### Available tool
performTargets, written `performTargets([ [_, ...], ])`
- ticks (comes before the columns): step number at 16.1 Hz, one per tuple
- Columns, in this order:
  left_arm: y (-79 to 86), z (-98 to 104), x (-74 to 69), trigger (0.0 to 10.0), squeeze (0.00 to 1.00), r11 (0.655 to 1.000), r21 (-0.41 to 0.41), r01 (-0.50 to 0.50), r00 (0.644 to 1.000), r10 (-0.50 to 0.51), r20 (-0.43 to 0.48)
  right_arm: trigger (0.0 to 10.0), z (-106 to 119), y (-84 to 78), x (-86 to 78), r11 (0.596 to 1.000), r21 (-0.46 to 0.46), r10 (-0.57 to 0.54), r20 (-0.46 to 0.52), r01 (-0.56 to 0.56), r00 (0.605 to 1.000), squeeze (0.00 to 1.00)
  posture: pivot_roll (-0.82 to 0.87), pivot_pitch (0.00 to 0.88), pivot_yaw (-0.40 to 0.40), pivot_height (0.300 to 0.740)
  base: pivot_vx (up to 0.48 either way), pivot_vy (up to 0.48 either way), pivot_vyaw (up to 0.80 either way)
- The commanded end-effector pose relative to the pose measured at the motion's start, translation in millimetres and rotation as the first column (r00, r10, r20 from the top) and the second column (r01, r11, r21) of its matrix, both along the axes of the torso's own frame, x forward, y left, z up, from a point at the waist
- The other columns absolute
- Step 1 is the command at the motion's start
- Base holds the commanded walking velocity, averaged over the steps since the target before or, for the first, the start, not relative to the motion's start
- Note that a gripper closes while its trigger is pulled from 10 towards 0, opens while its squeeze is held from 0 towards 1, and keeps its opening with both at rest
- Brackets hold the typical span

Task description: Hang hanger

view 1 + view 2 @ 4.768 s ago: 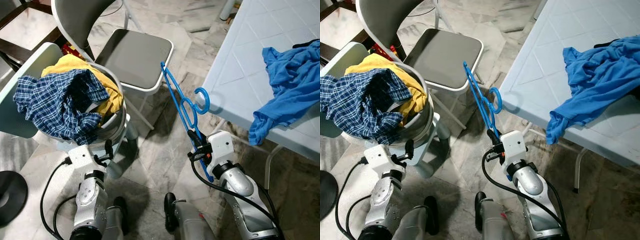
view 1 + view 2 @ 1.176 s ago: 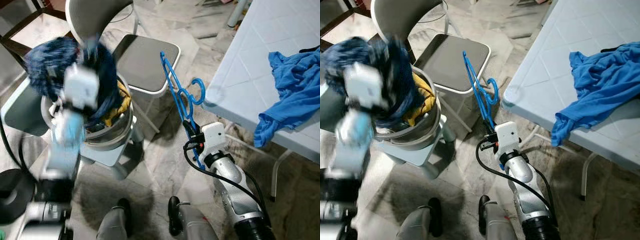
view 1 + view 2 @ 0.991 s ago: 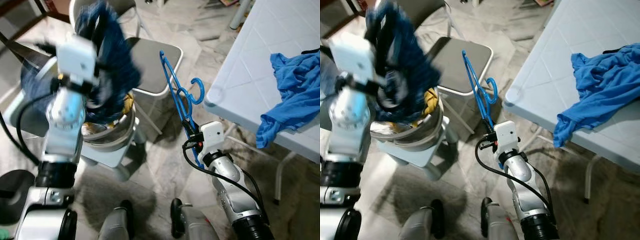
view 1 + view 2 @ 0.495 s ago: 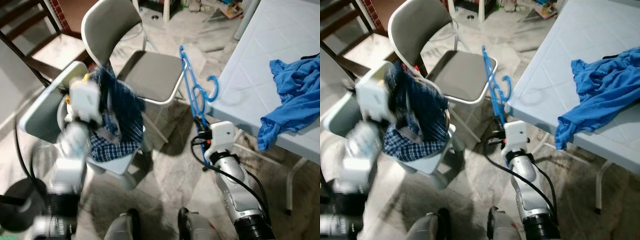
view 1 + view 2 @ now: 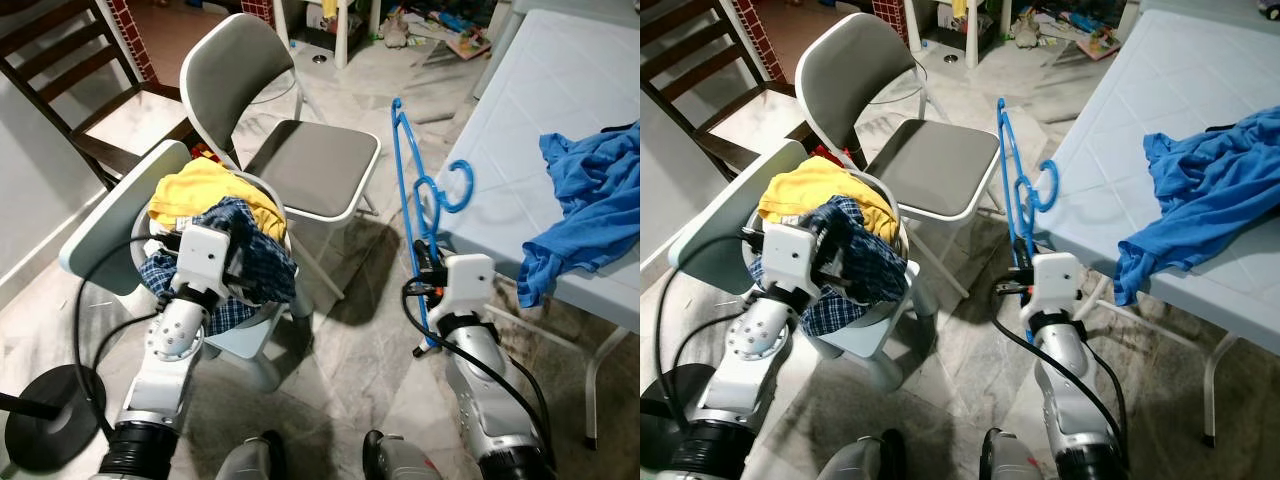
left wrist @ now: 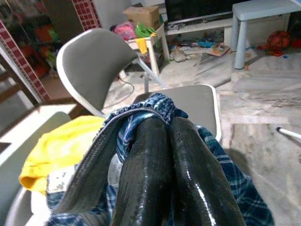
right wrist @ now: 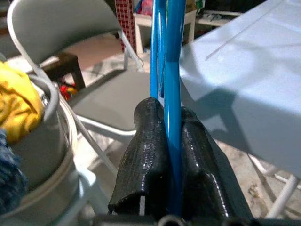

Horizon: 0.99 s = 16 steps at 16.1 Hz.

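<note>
Marble floor, grey chair [image 5: 300, 165], pale table [image 5: 540, 130] at right. Hanging appears not yet accomplished: blue hanger [image 5: 412, 190] stands upright beside the table edge, clamped between the right gripper [image 7: 170, 141] fingers. Left gripper [image 6: 162, 155] is closed on the plaid shirt [image 5: 262, 262] over the laundry basket [image 5: 100, 225].

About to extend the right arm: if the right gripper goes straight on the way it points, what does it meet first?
Probably the grey chair seat. The right gripper, jaws shut on the blue hanger, points past the pale blue table's corner; depth is unclear.
</note>
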<state>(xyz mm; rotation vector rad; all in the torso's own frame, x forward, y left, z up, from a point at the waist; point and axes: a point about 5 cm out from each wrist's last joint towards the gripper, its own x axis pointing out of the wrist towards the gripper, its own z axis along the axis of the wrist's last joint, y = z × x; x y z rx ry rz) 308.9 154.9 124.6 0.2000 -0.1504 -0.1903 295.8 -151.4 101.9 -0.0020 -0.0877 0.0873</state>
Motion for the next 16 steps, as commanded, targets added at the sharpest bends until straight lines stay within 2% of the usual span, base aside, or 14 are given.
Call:
performTargets([
  [1, 2.3, -7, -1.8, 10.0, 0.0, 1.0, -0.005, -0.016, 0.999, 0.016, -0.031, 10.0, 6, -9.6, -1.9, 0.999, 0.026, -0.028, 0.027, 0.027, 0.999, 0.0, -0.18, 0.119, 0.064, 0.74, 0.0, 0.0, 0.0],
  [3, -3.6, -6, -2.6, 10.0, 0.0, 1.0, -0.005, -0.007, 1.0, 0.007, -0.026, 10.0, 20, -6.6, -1.1, 0.999, 0.047, 0.003, 0.079, -0.007, 0.997, 0.0, -0.19, 0.108, 0.073, 0.74, 0.0, 0.0, 0.0],
  [4, -7.8, -5, -2.7, 10.0, 0.0, 1.0, -0.005, 0.013, 1.0, -0.013, -0.02, 10.0, 35, -6.7, 0.9, 0.998, 0.067, 0.012, 0.126, -0.021, 0.992, 0.0, -0.2, 0.106, 0.077, 0.74, 0.0, 0.0, 0.0],
  [6, -9.8, -3, -1.9, 10.0, 0.0, 1.0, -0.004, 0.019, 1.0, -0.019, -0.011, 10.0, 48, -10.4, 3.8, 0.997, 0.083, -0.009, 0.169, -0.005, 0.986, 0.0, -0.2, 0.104, 0.08, 0.74, 0.0, 0.0, 0.0],
  [8, -12.0, -2, 0.5, 10.0, 0.0, 1.0, -0.016, 0.023, 1.0, -0.023, -0.009, 10.0, 65, -23.1, 8.8, 0.993, 0.102, -0.087, 0.22, 0.066, 0.971, 0.0, -0.21, 0.106, 0.081, 0.74, 0.0, 0.0, 0.0],
  [9, -15.0, 1, 1.3, 10.0, 0.0, 0.999, -0.012, 0.033, 0.999, -0.033, 0.002, 10.0, 66, -30.3, 10.1, 0.991, 0.088, -0.116, 0.218, 0.099, 0.969, 0.0, -0.22, 0.11, 0.079, 0.74, 0.0, 0.0, 0.0],
  [11, -18.1, 3, 1.5, 10.0, 0.0, 0.999, 0.006, 0.044, 0.999, -0.044, 0.013, 10.0, 60, -33.0, 8.3, 0.992, 0.077, -0.117, 0.188, 0.104, 0.975, 0.0, -0.22, 0.115, 0.076, 0.74, 0.0, 0.0, 0.0],
  [13, -18.7, 3, 2.2, 10.0, 0.0, 0.999, 0.013, 0.043, 0.999, -0.043, 0.013, 10.0, 53, -31.7, 6.3, 0.992, 0.079, -0.113, 0.153, 0.102, 0.982, 0.0, -0.22, 0.119, 0.073, 0.74, 0.0, 0.0, 0.0],
  [16, -18.7, 1, 2.9, 10.0, 0.0, 0.999, 0.014, 0.038, 0.999, -0.038, 0.003, 10.0, 50, -27.1, 6.0, 0.992, 0.086, -0.1, 0.135, 0.089, 0.986, 0.0, -0.22, 0.118, 0.072, 0.74, -0.281, 0.0, 0.0],
])
